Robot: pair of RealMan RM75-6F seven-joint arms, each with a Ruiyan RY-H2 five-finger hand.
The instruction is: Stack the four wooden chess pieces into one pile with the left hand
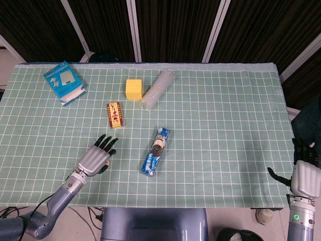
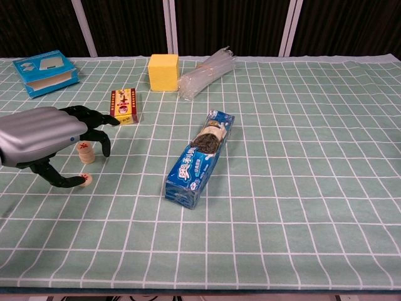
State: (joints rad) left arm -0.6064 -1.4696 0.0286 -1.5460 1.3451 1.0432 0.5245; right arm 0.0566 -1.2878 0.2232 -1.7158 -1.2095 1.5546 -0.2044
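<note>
At the far left of the chest view, the left robot hand (image 2: 47,139) hung low over the green gridded surface (image 2: 301,188), fingers spread and curved downward, holding nothing that the frames showed. Beneath its fingers stood a short pile of wooden chess pieces (image 2: 85,152), round discs with a red character on top; how many discs it held could not be told. Just in front of the pile, a single chess piece (image 2: 85,179) lay flat on the cloth, close to or touching the hand's thumb tip. In the head view the same hand (image 1: 98,157) covered most of the pieces, with one partly showing beside the thumb.

Judged from this, the stacking was partway done, with at least one piece not yet on the pile. The next move would call for a pinch on the loose disc's edges, a small lift, and a level placement onto the pile without nudging it, since a short column of small discs would likely topple easily.

Further right lay a red and yellow box (image 2: 124,105), a yellow block (image 2: 163,71), a bundle of clear plastic (image 2: 205,73) and a blue snack packet (image 2: 200,158), all well apart from the work. At the far right edge of the head view, the right robot hand (image 1: 305,170) rested off the surface, fingers apart and empty.
</note>
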